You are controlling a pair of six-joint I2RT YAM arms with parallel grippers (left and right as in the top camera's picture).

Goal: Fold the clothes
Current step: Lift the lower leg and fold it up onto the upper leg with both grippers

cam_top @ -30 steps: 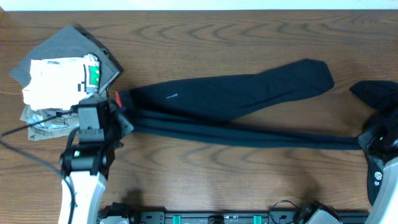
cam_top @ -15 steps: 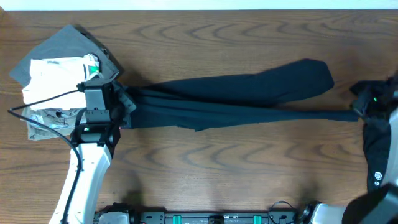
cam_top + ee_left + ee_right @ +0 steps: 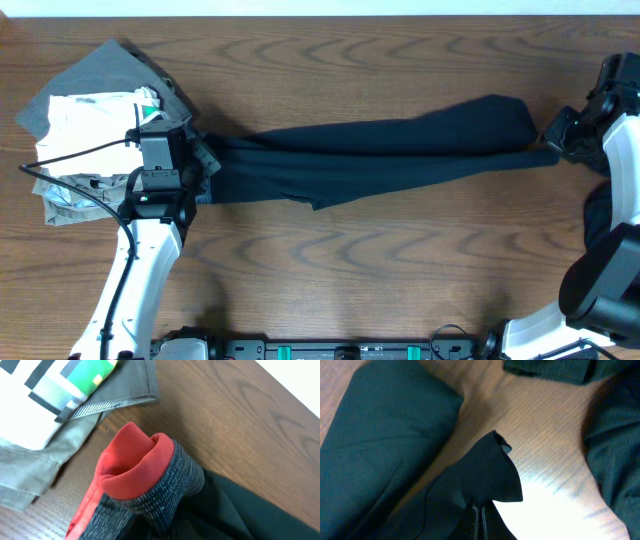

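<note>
Your left hand was clamped on the waist end of the trousers, and your right hand was clamped on the end of one leg. In the right wrist view the two fingers stood together with the thin black leg end pinched between them, and a free corner of the cloth stuck out past them. In the left wrist view the fingers themselves were hidden. The waistband rose bunched just in front of the camera, grey and ribbed outside, with its red-orange edge rolled open on top.

The trousers lay stretched across the middle of the bench, from your left hand to your right hand, in one long dark band. The cloth was gathered narrow at both ends and wider in the middle. The far leg ended in a rounded end just beside your right hand, and the near layer ran straight to that hand.

To the right of the leg end another black garment lay on the bench, near it but apart from it.

At the left, just behind your left hand, the folded pile rested on the bench: a grey piece below, a white piece with a green patch on it, and khaki cloth at the near side. The waistband was close to the grey hem of this pile; I cannot tell whether they touched.
</note>
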